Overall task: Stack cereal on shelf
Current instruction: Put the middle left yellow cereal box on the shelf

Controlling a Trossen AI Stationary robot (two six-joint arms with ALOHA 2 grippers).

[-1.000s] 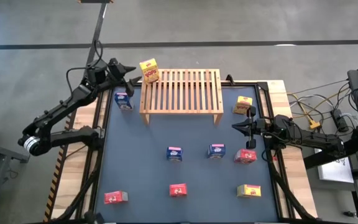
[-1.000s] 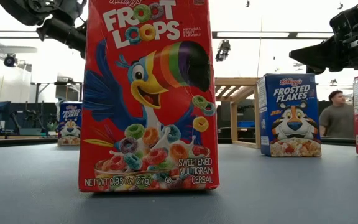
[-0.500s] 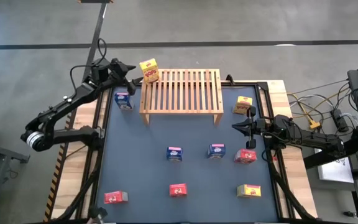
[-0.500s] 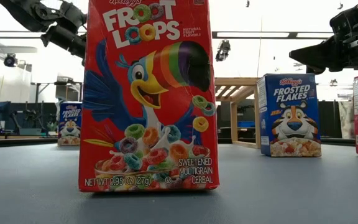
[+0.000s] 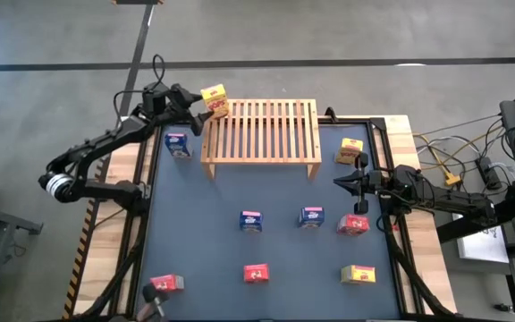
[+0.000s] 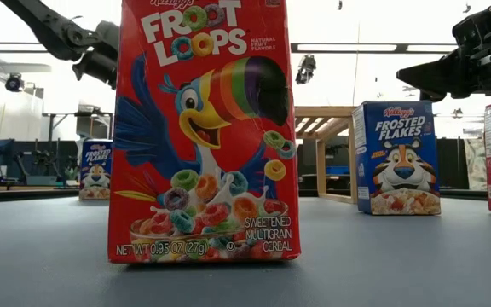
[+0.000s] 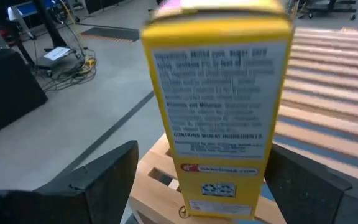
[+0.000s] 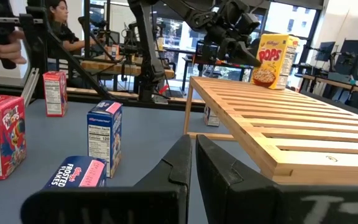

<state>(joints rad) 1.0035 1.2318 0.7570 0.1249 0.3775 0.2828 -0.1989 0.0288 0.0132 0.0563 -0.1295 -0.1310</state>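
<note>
Left gripper [image 5: 192, 105] hung at the shelf's [image 5: 261, 131] far left corner, fingers spread wide on either side of a yellow cereal box [image 5: 215, 101] and clear of its faces. That box stood upright on the corner slats, its printed side panel filling the left wrist view [image 7: 216, 118], one dark finger [image 7: 104, 180] showing on each side of it. Seen from the right wrist, the same box [image 8: 273, 60] sat on the wooden rack [image 8: 272, 127] with the left arm's gripper just beside it. Right gripper [image 5: 340, 182] waited near the surface's [image 5: 195, 233] right edge, fingers pressed together, holding nothing. Other boxes stood on the dark surface: a blue one [image 5: 178, 145] beside the shelf's left leg, a yellow one [image 5: 350, 150] off its right end, two blue ones [image 5: 251, 220] [image 5: 311, 216] and a red one [image 5: 353, 224] in a middle row, two red [image 5: 166, 283] [image 5: 256, 274] and a yellow [image 5: 358, 274] along the near row. Low view was mostly filled by a red box [image 6: 203, 128]. A person sat in the room beyond [image 8: 61, 25].
</note>
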